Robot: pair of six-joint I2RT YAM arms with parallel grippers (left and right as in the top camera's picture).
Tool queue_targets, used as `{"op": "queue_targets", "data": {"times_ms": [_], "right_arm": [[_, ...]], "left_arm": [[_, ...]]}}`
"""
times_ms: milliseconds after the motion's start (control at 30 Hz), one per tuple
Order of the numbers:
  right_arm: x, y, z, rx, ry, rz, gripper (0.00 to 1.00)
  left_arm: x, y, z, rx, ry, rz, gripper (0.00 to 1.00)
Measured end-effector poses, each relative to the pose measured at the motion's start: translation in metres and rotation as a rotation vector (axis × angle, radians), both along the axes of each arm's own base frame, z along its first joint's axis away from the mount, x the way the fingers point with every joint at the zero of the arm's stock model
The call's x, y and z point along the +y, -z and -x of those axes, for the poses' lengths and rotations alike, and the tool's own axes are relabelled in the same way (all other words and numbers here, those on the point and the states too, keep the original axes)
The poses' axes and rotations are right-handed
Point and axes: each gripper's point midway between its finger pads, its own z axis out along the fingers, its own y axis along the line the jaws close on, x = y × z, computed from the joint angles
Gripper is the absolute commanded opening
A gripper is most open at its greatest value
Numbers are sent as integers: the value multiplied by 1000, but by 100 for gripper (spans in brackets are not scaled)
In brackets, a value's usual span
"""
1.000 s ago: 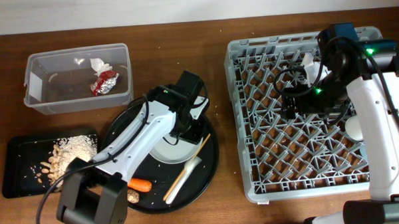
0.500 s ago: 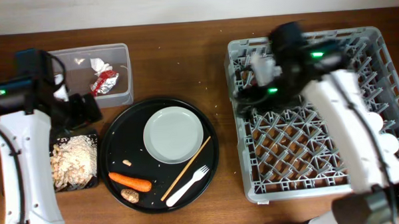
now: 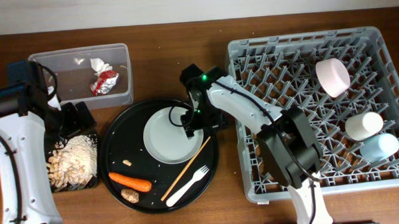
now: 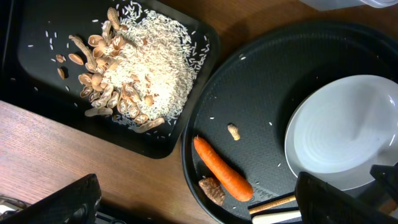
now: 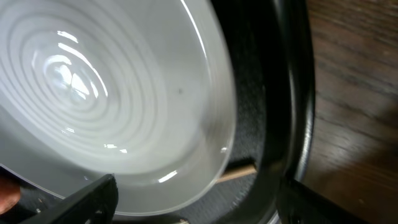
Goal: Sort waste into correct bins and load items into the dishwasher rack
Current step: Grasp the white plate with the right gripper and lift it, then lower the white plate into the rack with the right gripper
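The round white plate (image 3: 168, 136) lies flat on the large round black tray (image 3: 115, 165). Its right rim is straddled by the right gripper (image 3: 191, 123), whose jaws are parted and hold nothing yet. The left gripper (image 3: 75, 118) is spread wide and empty. The rim is best pinched squarely, one finger slid beneath, then lifted clear of the thin wooden stick (image 3: 188, 167) and stood between pegs of the large grey plastic dishwasher rack (image 3: 284, 69).

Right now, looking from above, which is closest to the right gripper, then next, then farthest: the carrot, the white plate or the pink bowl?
1. White plate, its rim just beside the right gripper.
2. Carrot, lower left.
3. Pink bowl, far across in the rack.
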Motion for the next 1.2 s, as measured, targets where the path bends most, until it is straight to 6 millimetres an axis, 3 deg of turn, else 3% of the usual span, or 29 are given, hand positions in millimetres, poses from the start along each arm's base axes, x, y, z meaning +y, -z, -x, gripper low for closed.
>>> {"op": "queue_targets", "data": {"times_ms": [267,300,500,700,800,900,1000,1033,1067,1133,1200], "right_arm": [[13,10,0,-47,-22,30,71],[13,11,-1,-57,-22,37,62],[11,12,-2,-63,7,59,42],[8,23,1,-37,22,87,4],[12,21,0,-34,39,68,4],[3,11,-3,-25,46,100,4],[-28,-37,-22,-113,79,177,4],[-46,-68,-34,-188,109,199,4],[-79,-120,-52,-332,167,241,4],[-128,-184,-66,-527,261,310,4],[-190,-245,-69,-715,381,443,4]], "left_arm": [[0,0,-1,-3,0,-1,99],[0,0,-1,-3,0,-1,99],[0,0,-1,-3,0,-1,99],[0,0,-1,-3,0,-1,99],[0,0,-1,-3,0,-1,99],[0,0,-1,-3,0,-1,99],[0,0,-1,-3,0,-1,99],[0,0,-1,-3,0,-1,99],[0,0,-1,-3,0,-1,99],[0,0,-1,-3,0,-1,99],[0,0,-1,-3,0,-1,99]]}}
